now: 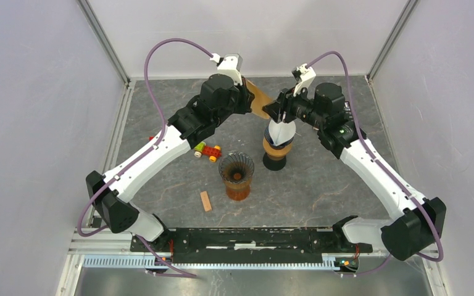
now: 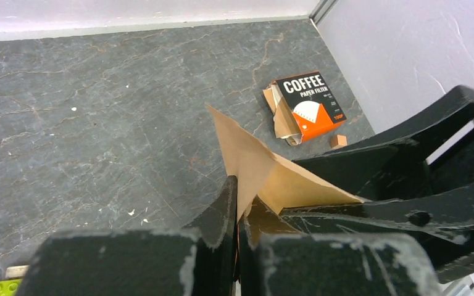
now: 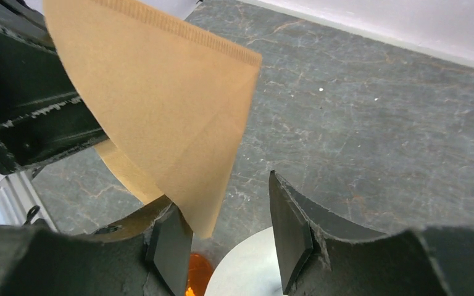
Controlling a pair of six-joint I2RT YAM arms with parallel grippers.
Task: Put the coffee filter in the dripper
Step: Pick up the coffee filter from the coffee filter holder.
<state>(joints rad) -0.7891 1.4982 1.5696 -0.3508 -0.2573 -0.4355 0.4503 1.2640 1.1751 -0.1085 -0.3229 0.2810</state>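
left gripper: jaws shut tight, pinching the brown coffee filter | right gripper: jaws about half open, holding nothing, filter tip hangs just beside one finger | filter: up in the air between both grippers, over the back of the table | dripper: stands nearer the front, well apart from the filter
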